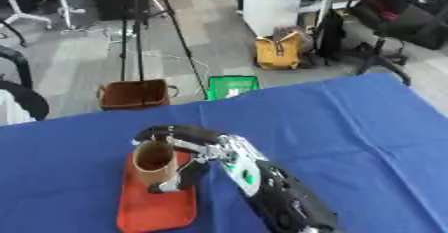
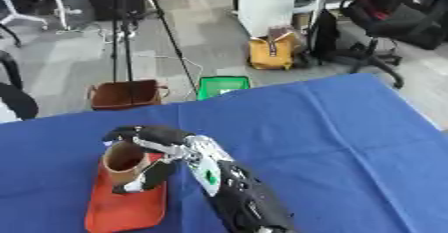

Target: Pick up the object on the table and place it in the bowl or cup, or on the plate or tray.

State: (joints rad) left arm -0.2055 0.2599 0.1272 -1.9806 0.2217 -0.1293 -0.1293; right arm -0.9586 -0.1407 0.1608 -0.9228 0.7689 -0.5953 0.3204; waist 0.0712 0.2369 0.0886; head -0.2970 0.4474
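Right hand (image 1: 188, 149): fingers open round my brown cup (image 1: 154, 163) | cup upright over red tray (image 1: 157, 204) | blue bench (image 1: 350, 127)

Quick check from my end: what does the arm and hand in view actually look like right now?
One arm shows, the right. Its forearm is bulky glossy black with silver-white panels and a small green mark near the wrist. The right hand has black fingers with silver metal links.

Beyond the blue tablecloth (image 1: 350, 127): yellow bag (image 1: 278, 52), green crate (image 1: 232, 86), brown basket (image 1: 133, 94).

Black-and-silver robot hand (image 1: 188, 144), green-marked wrist
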